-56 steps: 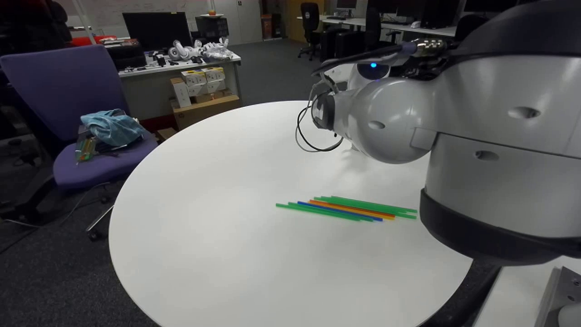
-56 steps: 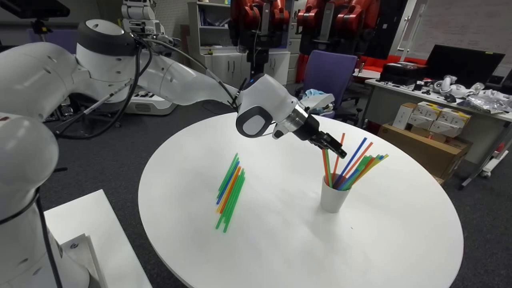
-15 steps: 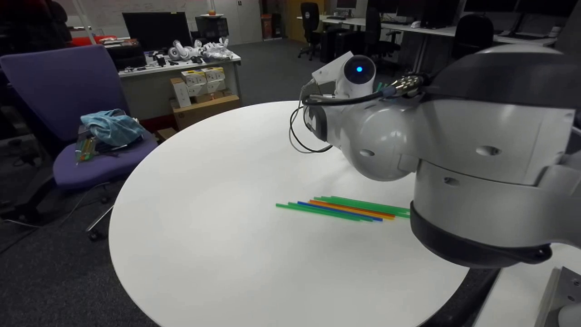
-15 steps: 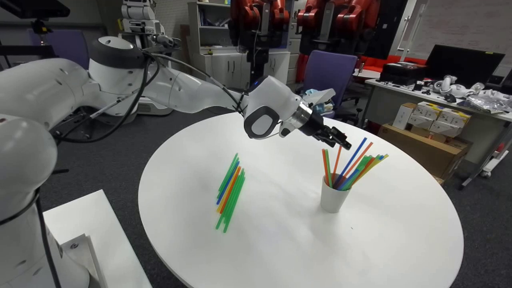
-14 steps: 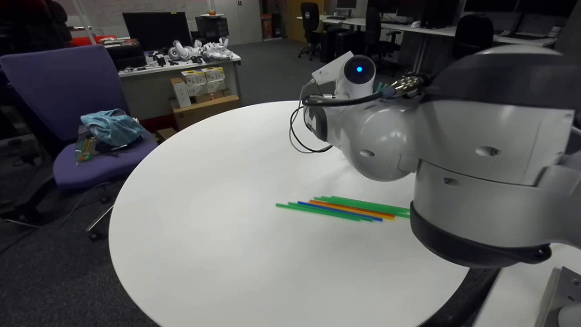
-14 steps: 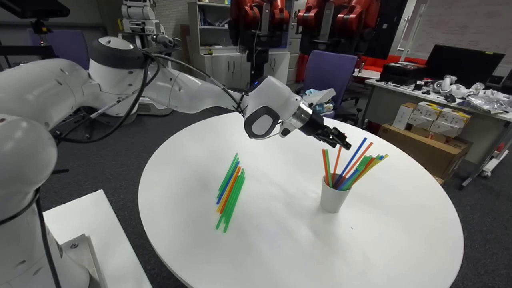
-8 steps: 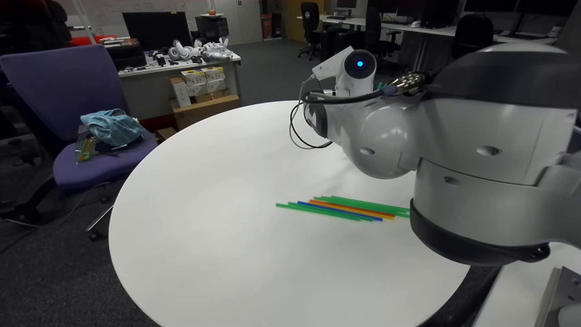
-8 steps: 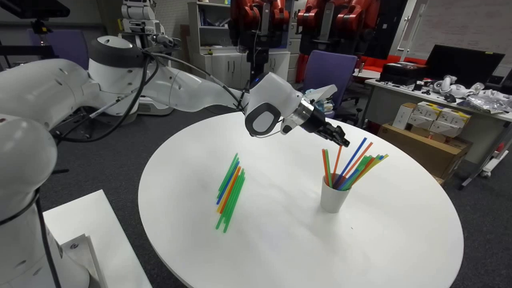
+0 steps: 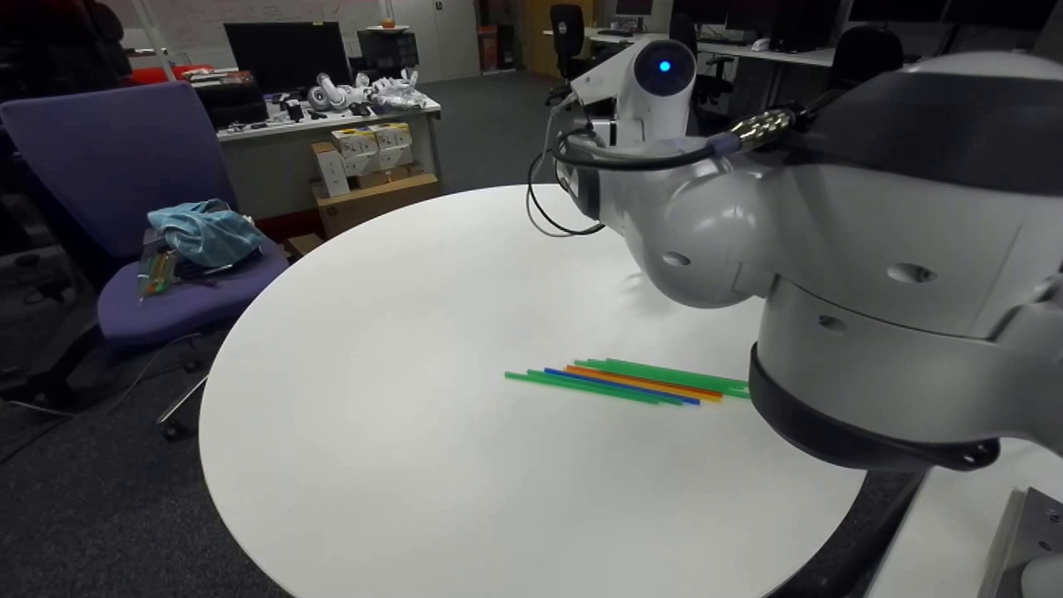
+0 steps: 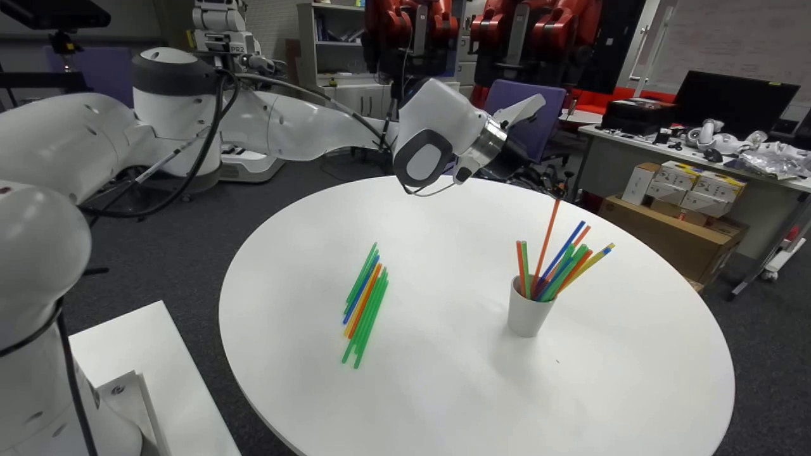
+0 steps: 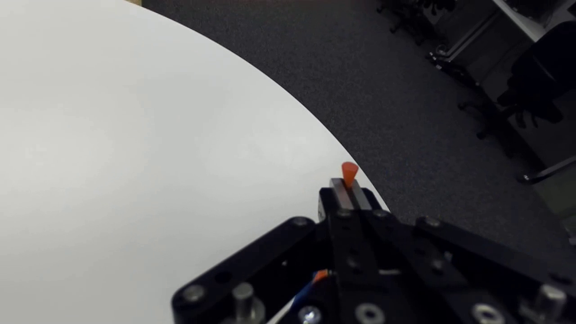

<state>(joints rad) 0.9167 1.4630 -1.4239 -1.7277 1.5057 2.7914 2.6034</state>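
Pinching orange-red straw (image 10: pixel 549 233), end effector (image 11: pixel 349 194); "PR2" lettering (image 10: pixel 237 49) on background robot (image 10: pixel 218 20).

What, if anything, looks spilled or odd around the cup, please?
Nothing looks spilled, and the cup stands upright. Only a tiny speck shows dark against the white table near it, too small to identify. The tallest orange straw is pinched in the hand.

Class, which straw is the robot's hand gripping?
The orange straw rising highest from the white cup: the hand is closed near its top. The other straws in the cup end lower; more straws lie on the table.
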